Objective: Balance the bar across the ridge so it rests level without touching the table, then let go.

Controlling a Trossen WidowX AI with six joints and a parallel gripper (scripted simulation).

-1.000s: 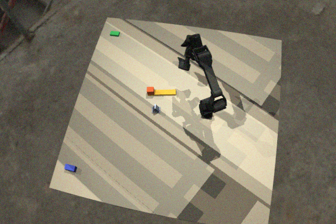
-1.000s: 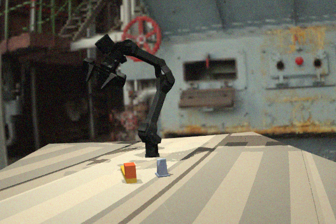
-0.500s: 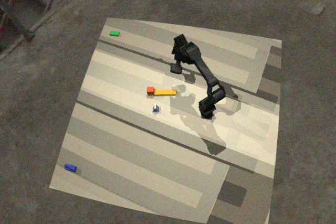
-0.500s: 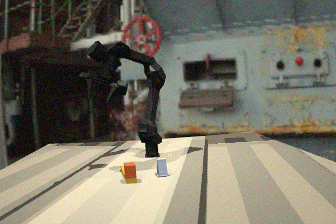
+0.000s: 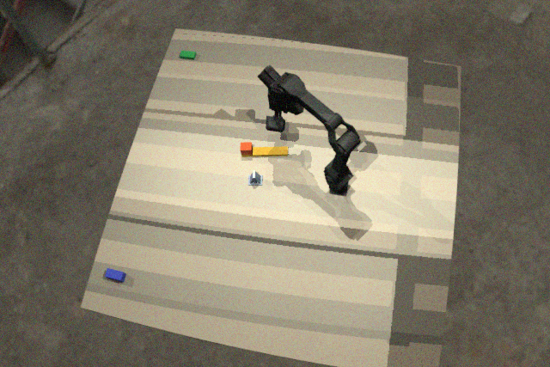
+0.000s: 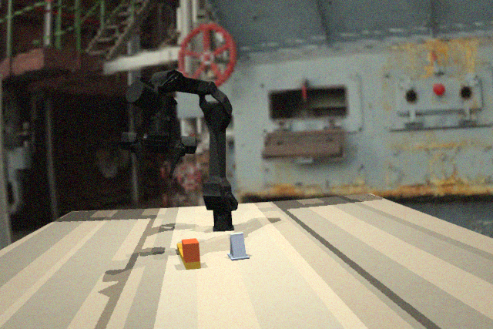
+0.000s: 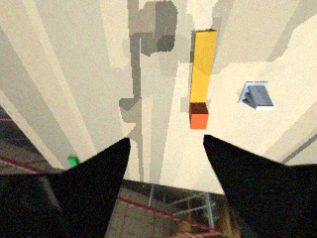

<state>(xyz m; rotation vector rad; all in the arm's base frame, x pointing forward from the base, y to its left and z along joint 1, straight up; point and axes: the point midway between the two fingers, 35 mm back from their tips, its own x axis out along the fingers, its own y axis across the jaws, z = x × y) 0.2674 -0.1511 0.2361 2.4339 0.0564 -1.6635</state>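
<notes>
The yellow bar lies flat on the table, with an orange-red block on its end away from the arm's base. The small grey-blue ridge stands upright on its base plate beside the bar, apart from it. My gripper is open and empty, its fingers wide apart. It hangs well above the table, pointing down, off the bar's side away from the ridge.
A green block lies near one far corner of the striped table. A blue block lies near another corner. The arm's shadow falls beside the bar and ridge.
</notes>
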